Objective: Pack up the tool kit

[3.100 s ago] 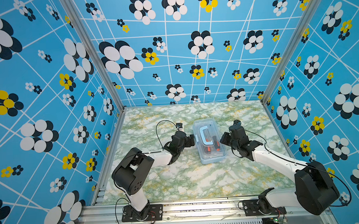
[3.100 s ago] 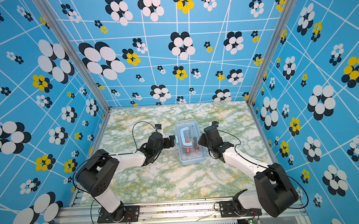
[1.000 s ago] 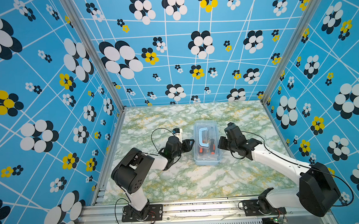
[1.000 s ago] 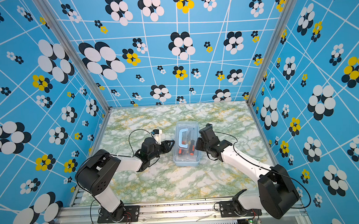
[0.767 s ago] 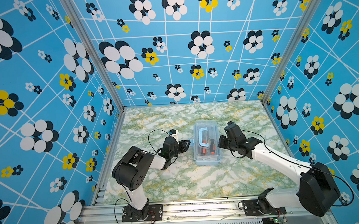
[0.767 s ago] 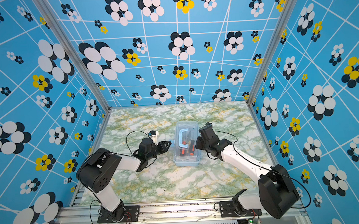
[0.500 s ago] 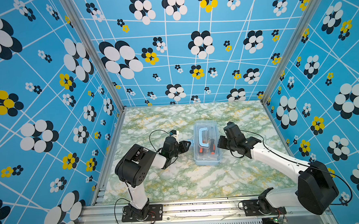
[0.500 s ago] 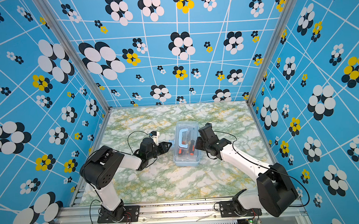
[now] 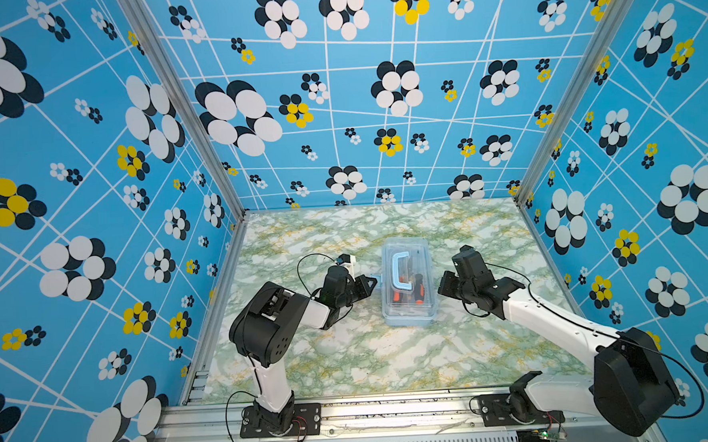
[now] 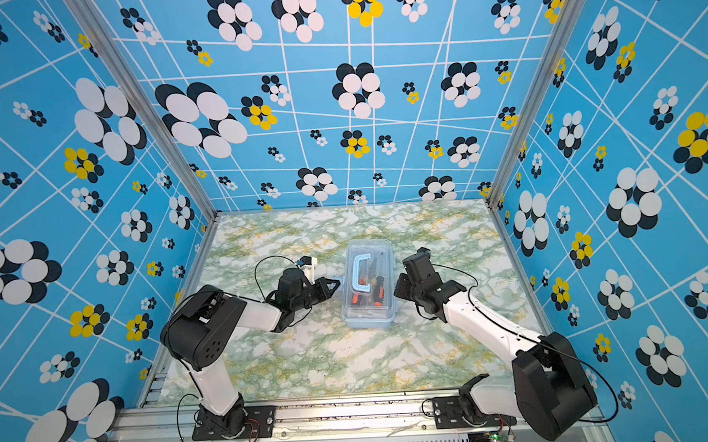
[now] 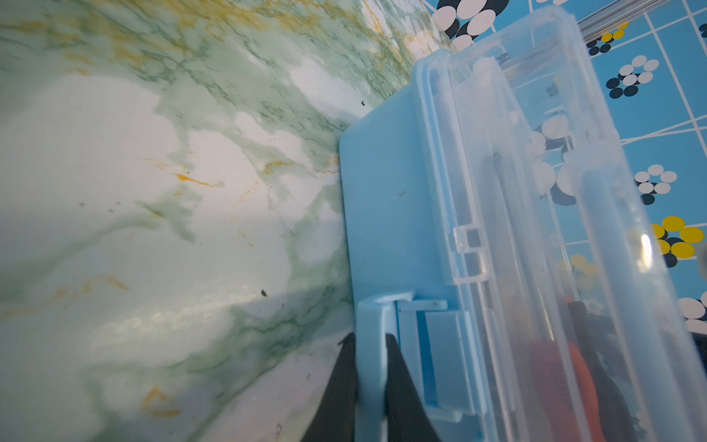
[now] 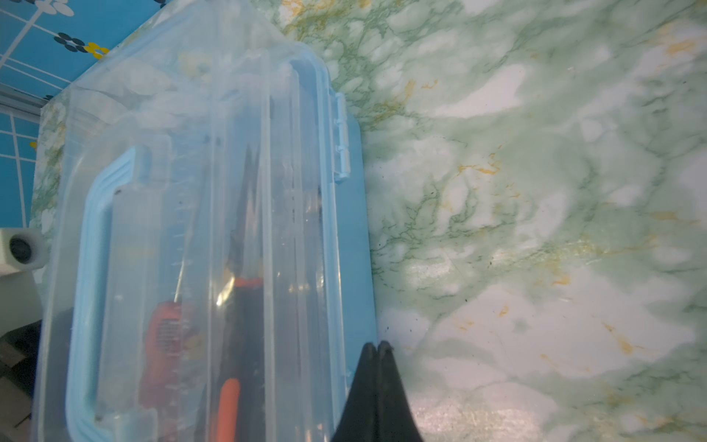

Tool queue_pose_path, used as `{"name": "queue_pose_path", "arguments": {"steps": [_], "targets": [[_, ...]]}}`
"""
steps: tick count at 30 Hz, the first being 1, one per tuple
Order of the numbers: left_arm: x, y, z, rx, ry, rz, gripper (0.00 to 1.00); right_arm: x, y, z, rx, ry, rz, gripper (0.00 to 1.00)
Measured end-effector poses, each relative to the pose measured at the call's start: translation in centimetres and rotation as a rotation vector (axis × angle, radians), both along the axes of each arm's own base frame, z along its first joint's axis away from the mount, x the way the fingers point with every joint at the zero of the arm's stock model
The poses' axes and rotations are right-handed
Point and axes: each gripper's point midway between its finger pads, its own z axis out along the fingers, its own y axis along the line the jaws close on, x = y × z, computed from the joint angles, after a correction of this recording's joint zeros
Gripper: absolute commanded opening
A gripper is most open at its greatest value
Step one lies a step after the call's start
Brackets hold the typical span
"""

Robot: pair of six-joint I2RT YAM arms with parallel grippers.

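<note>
Latching looks to be the step: your left gripper (image 11: 369,336) pinches the side latch (image 11: 371,317) of the closed tool kit (image 9: 407,281) on the surface (image 9: 351,355); your right gripper (image 12: 377,346), pressed together, sits beside the opposite wall. Next, fold that latch shut.

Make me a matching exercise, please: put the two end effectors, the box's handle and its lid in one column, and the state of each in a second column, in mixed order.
Column one:
1. left end effector
2. right end effector
3. handle
4. lid

Column two:
A. clear, shut over the tools
B. closed on nothing, beside the box
C. light blue, lying flat on the lid
D. clamped on the latch

Pairs: 1-D, 2-B, 3-C, 4-A
</note>
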Motion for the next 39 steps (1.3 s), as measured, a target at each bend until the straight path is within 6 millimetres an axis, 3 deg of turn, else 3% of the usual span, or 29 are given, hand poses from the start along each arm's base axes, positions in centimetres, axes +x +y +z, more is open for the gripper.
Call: {"name": "queue_pose_path", "arguments": {"steps": [17, 26, 34, 39], "targets": [[-0.6, 0.7, 2.0, 0.055, -0.045, 0.066, 0.06, 0.5, -0.1, -3.5, -0.007, 0.073, -0.004, 0.0], [-0.7, 0.6, 2.4, 0.072, -0.045, 0.062, 0.17, 0.7, -0.1, -3.6, -0.006, 0.078, -0.005, 0.0], [-2.2, -1.3, 5.4, 0.043, -0.099, -0.023, 0.36, 1.0, 0.4, -3.0, 0.014, 0.069, 0.007, 0.0], [-2.6, -1.6, 5.6, 0.043, -0.096, -0.046, 0.38, 1.2, 1.0, -2.6, 0.037, 0.062, 0.023, 0.0]]}}
